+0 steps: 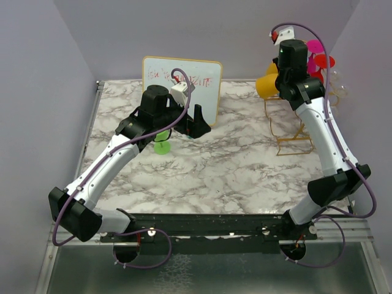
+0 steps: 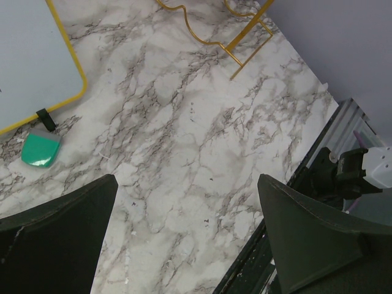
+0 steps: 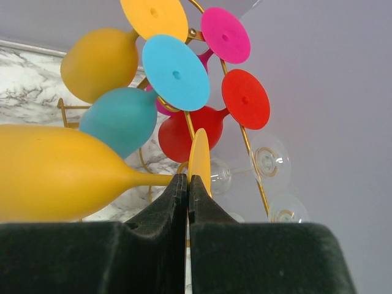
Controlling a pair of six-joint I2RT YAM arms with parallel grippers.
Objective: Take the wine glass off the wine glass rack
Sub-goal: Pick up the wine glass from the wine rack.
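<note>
The tall gold wire wine glass rack (image 2: 248, 29), at the table's far right, is hung with yellow, blue, red, magenta and clear glasses. The stem of the nearest yellow wine glass (image 3: 61, 171) is pinched by the right gripper (image 3: 187, 182), fingers pressed together. The left gripper (image 2: 187, 184) is held spread wide over the marble table (image 2: 184, 122), beside a yellow-framed whiteboard (image 2: 30, 55).

The worktop (image 1: 233, 171) is smooth, marble-patterned, faintly sheened. The wine glass rack (image 2: 247, 30) is thin shiny gold wire. The yellow wine glass (image 3: 61, 174) looks matt, opaque plastic; the clear glasses (image 3: 267, 160) are glossy. The fingers (image 3: 159, 214) are matt black.
</note>
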